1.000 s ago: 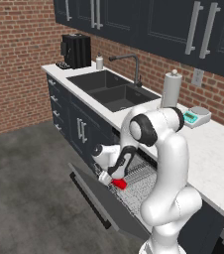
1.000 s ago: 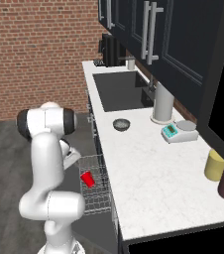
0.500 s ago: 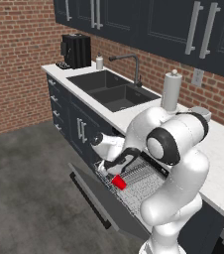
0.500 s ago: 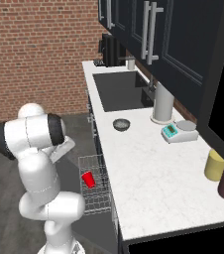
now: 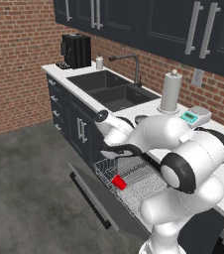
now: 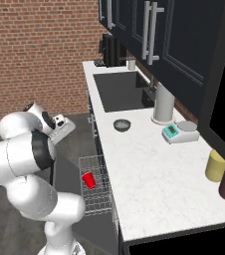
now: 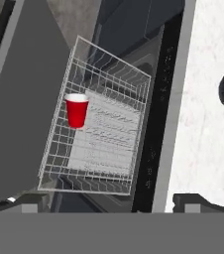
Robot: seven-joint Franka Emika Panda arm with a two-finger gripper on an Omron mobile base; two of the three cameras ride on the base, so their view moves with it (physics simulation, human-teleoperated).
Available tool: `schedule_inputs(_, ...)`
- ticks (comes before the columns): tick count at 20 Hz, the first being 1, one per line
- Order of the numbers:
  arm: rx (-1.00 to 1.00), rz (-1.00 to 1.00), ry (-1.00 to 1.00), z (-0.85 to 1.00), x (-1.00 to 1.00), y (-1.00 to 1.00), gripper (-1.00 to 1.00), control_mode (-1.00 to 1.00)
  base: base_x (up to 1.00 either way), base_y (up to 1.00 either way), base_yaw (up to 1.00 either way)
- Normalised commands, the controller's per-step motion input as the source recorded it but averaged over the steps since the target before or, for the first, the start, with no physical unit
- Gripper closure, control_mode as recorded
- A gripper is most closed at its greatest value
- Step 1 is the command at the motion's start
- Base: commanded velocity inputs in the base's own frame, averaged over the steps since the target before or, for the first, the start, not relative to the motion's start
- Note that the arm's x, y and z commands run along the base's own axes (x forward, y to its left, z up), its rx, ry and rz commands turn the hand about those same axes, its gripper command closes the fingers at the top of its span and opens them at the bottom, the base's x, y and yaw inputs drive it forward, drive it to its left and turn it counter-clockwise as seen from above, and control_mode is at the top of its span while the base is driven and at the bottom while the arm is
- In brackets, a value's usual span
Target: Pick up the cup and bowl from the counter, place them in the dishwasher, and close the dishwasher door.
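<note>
Risen clear, gripper (image 7: 106, 211) open wide above wire rack (image 7: 97, 130); tapered red cup (image 7: 77, 110) by rack's edge.

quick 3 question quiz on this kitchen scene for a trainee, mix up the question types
1. True or false: the cup lies in the wire rack of the dishwasher.
2. Multiple choice: where is the bowl? A) in the rack B) on the counter near the sink C) held by the gripper
3. Short answer: is the dishwasher door open or shut?

Key
1. True; it rests on its side.
2. B
3. Open, folded down under the pulled-out rack.
</note>
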Motion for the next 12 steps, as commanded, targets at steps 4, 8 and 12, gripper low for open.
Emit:
schedule_inputs(4,0.01,0.0,0.0,0.65,0.01,-0.42,-1.0,-1.0,0.0,0.0,0.0)
schedule_inputs(8,0.04,0.0,0.0,0.13,0.1,-0.65,-1.0,-1.0,0.0,0.0,0.0)
schedule_inputs(12,0.03,0.03,0.0,0.13,0.23,-0.62,-1.0,-1.0,0.0,0.0,0.0)
